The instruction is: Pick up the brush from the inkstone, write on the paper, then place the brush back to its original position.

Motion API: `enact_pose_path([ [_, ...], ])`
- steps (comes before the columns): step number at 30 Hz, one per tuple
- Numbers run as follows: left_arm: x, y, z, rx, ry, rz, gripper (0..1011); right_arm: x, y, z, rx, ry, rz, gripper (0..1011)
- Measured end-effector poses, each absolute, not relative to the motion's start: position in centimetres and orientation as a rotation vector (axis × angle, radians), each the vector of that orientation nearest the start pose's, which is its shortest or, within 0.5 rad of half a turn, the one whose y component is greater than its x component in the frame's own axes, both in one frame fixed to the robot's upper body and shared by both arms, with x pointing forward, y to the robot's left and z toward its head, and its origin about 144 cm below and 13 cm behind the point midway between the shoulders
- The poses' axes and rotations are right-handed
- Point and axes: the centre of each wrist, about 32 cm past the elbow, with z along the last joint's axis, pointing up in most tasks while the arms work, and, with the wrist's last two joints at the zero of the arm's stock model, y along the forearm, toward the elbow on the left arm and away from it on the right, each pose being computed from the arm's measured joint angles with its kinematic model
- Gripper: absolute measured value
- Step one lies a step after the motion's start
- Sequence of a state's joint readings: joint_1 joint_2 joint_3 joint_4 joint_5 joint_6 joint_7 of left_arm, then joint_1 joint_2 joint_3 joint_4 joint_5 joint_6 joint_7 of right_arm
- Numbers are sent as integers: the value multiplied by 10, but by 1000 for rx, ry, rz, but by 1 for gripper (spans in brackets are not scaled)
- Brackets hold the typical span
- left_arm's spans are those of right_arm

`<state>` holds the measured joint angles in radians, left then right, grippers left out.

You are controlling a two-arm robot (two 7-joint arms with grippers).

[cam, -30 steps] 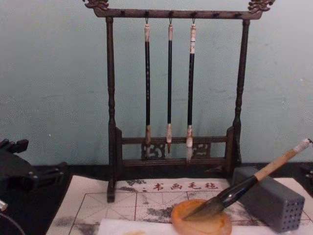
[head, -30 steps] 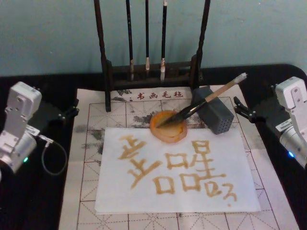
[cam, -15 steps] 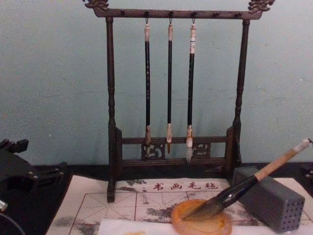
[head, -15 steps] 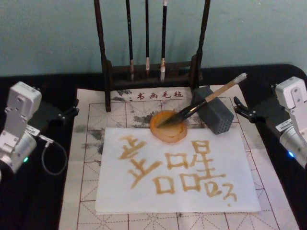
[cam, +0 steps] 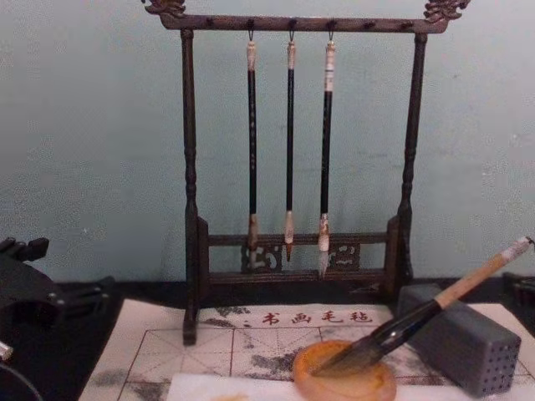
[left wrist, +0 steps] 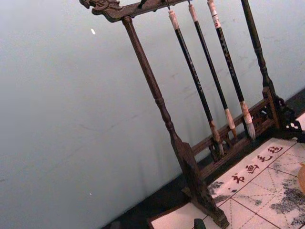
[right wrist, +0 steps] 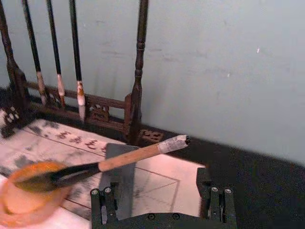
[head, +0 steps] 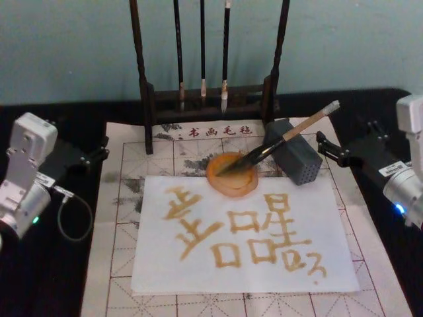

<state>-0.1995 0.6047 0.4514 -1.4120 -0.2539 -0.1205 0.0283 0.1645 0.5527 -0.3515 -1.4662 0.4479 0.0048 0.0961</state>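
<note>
The brush [head: 277, 142] lies with its dark bristles in the round orange inkstone [head: 231, 175] and its pale handle propped on a grey block [head: 295, 158]. The white paper [head: 244, 238] in front of the inkstone carries several amber characters. My right gripper [head: 328, 148] hovers open just right of the block, level with the brush's handle end. In the right wrist view the open right gripper [right wrist: 159, 202] points at the brush [right wrist: 128, 160], the inkstone [right wrist: 24, 195] and the block [right wrist: 121, 176]. My left gripper [head: 99, 150] is parked open at the table's left.
A dark wooden rack [head: 201, 66] with three thin hanging brushes stands behind the inkstone. A gridded felt mat [head: 119, 198] lies under the paper on the black table. A cable loops beside the left arm [head: 73, 218].
My right gripper has edged a little left toward the grey block while its wrist has swung outward. The brush, the inkstone and the left arm have not moved.
</note>
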Motion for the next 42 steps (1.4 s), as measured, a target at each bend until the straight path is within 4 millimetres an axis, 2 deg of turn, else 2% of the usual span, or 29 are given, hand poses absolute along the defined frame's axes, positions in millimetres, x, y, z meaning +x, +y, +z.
enact_pose_path([
  [13, 489, 310, 1140, 304, -285, 1248, 1001, 498, -301, 1165, 5, 406, -1204, 1002],
  [24, 489, 310, 1140, 304, -285, 1248, 1001, 515, -292, 1167, 161, 654, -1189, 1003],
  [42, 489, 310, 1140, 304, -285, 1248, 1001, 532, -278, 1168, 279, 823, -1178, 1003],
])
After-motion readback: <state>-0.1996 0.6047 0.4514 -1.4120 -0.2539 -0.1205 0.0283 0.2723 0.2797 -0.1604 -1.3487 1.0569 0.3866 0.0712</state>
